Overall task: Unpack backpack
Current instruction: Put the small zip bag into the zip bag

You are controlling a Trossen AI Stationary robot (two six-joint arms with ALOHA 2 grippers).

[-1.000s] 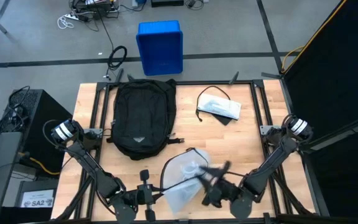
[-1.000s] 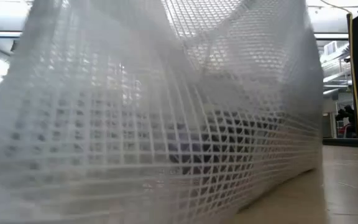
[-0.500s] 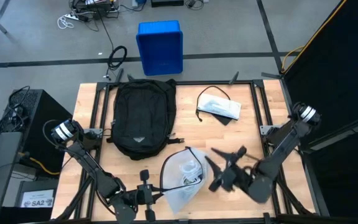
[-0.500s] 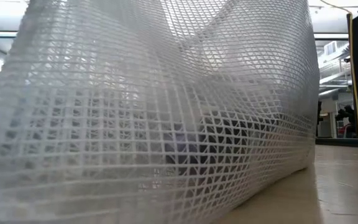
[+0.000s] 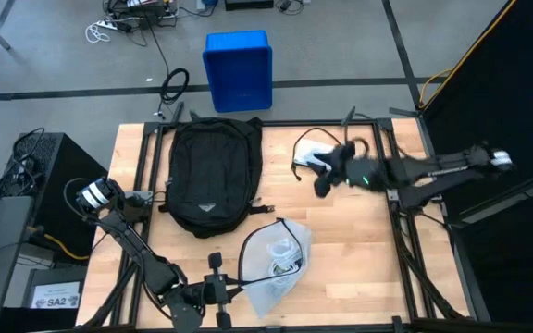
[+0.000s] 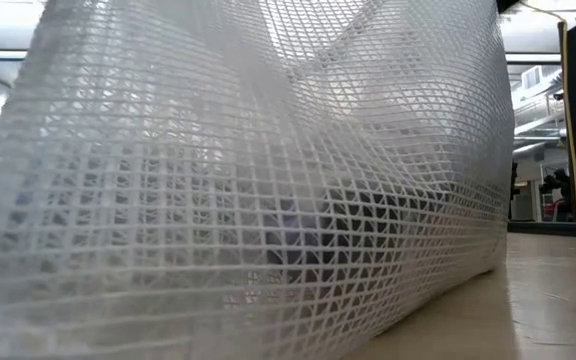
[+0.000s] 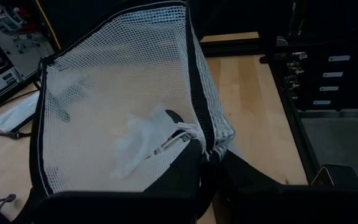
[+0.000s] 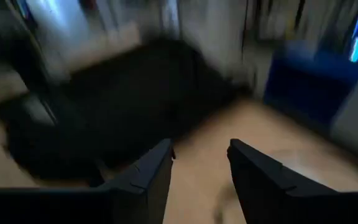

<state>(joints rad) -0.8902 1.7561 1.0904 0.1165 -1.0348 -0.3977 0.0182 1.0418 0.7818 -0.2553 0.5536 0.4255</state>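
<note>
While the right gripper [image 5: 325, 181] hangs released and empty over the flat white pouch [image 5: 327, 159], the backpack [image 5: 213, 174] lies well off to its side on the desk [image 5: 359, 250]; a slow, square approach to the backpack's opening is advised. The left gripper [image 5: 213, 294] is kept clenched on the mesh bag's edge

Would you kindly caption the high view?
Large black fabric backpack beside white mesh pouch; right gripper over far white packet.
</note>
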